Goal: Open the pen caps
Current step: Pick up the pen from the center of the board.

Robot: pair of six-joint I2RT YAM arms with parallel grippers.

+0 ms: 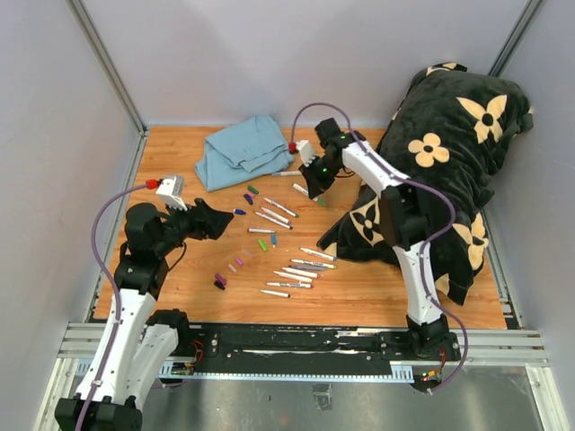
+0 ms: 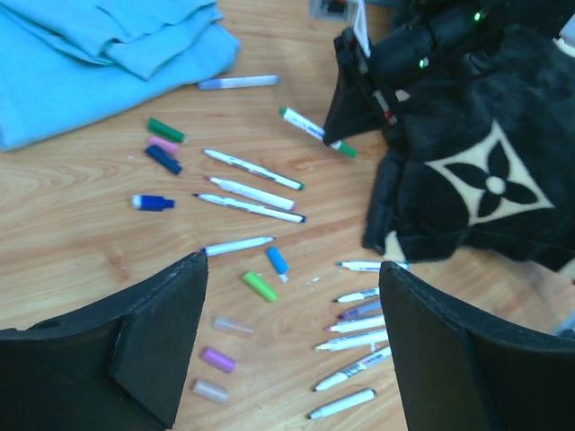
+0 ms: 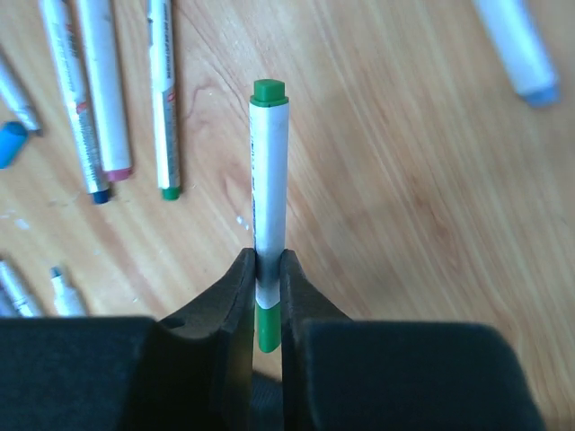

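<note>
Right wrist view shows the right gripper (image 3: 267,269) clenched on a green marker (image 3: 269,171). It pinches the white barrel just above a green section (image 3: 267,330) low in the frame, which is probably the cap.

Such a cap looks like light, hard, smooth plastic, likely held on by friction alone. It should come off with a straight pull along the barrel. A squeeze on the cap's middle, with the barrel held close to the joint, would guard against slipping.

The left gripper (image 2: 292,346) is released, jaws wide, hanging above the wooden table (image 2: 81,242). Loose pen caps (image 2: 259,286) lie at the centre of its view, with more at upper left just beside the blue cloth (image 2: 99,54).

The right gripper's fingers leave the joint between cap and barrel in view, and the cap looks seated against the barrel. The left wrist view is soft, and two pale caps (image 2: 232,325) at its lower centre are hard to make out.
</note>
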